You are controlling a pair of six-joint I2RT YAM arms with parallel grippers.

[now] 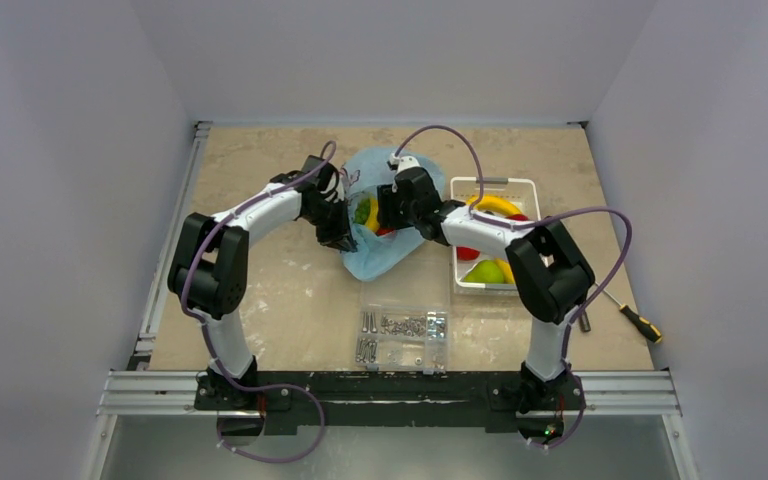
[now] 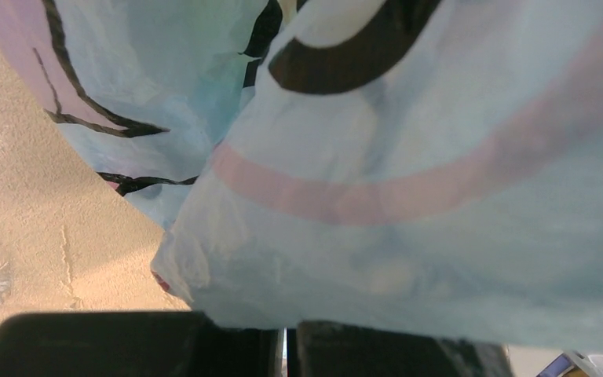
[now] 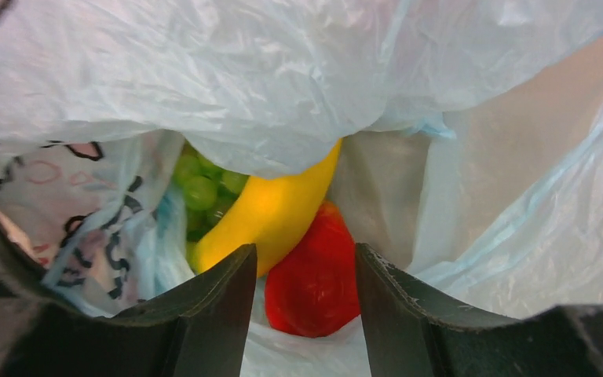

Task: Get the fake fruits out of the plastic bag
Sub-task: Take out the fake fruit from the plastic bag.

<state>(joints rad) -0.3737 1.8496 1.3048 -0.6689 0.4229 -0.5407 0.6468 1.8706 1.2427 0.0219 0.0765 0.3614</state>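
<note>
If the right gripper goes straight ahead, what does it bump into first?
Most likely the red fruit, just ahead between the right gripper's open fingers inside the plastic bag. The yellow banana lies close beside it. Depth is unclear.

A white slotted basket [image 1: 487, 288] stood on the right of the beige table [image 1: 280, 290]. Near the front edge lay a clear box [image 1: 405, 355] with silver screws [image 1: 400, 324] in several compartments. A yellow-and-black-handled screwdriver [image 1: 640, 322] lay farther right, near the table's edge.
</note>
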